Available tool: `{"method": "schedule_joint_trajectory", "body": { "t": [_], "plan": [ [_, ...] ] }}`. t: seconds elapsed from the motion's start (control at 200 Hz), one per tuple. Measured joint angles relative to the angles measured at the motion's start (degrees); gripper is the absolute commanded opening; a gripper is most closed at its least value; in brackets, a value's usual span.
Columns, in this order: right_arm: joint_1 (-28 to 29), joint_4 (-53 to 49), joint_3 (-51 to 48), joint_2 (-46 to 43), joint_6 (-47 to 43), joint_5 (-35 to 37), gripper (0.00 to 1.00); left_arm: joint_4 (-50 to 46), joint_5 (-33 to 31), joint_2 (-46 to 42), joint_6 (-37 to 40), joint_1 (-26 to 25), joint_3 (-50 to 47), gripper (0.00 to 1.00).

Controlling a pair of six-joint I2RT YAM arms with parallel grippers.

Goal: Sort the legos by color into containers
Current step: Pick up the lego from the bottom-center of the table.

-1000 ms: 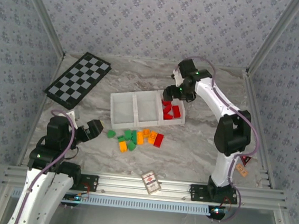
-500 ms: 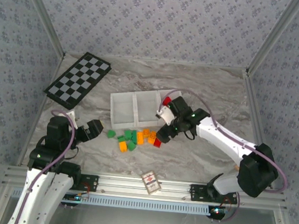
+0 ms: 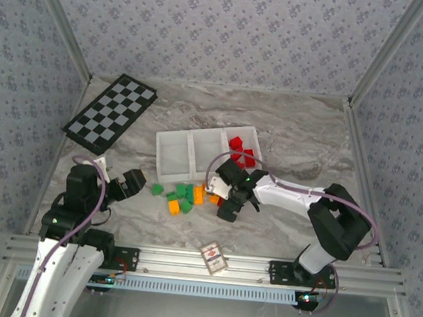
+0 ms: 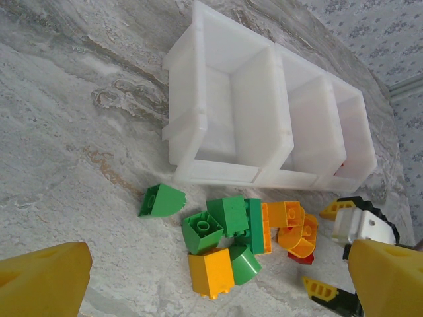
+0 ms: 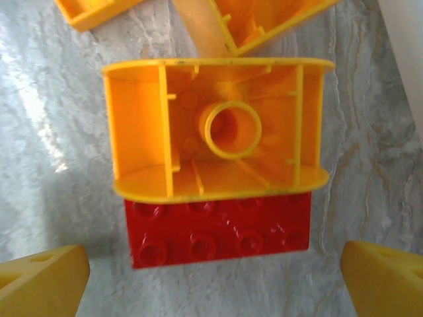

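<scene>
Since a second ago your right gripper (image 3: 229, 205) has swung from above the tray's right-hand compartment down to the loose pile, and its fingers have spread wider on the way. Your left arm has not shifted.

Red legos (image 3: 242, 154) lie in the right-hand compartment of the containers (image 3: 157, 157), the white tray of three joined squares. Just in front of the tray's near wall, the loose legos (image 3: 184, 197) sit in a small cluster of green and orange pieces on the marble table (image 3: 296, 137). At the cluster's right end a flat red brick (image 5: 218, 236) lies studs up. An orange brick (image 5: 217, 137) lies hollow side up against the red brick's far long edge; you cannot tell whether it only touches it or rests partly on it.

Your right gripper hangs low over that red brick, released and holding nothing. Its yellow fingertips (image 5: 39, 281) stand wide apart on either side of the brick's near edge, clear of it.

Your left gripper (image 3: 136, 180) sits to the left of the cluster, apart from it, also spread wide with nothing held. A green brick (image 4: 162, 200) is the piece nearest to it.

Further out, the checkerboard (image 3: 111, 111) lies at the far left, well apart from the tray, and the small card box (image 3: 214, 257) rests near the front rail
</scene>
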Motion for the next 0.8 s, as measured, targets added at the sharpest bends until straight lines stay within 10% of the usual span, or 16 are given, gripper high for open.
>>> {"method": "schedule_joint_trajectory", "body": {
  "t": [0.8],
  "plan": [
    [-2.6,-2.9,4.4,5.6,-5.7,-5.9,0.87,0.0,0.0,0.0,0.0,0.0,0.0,1.00]
  ]
}}
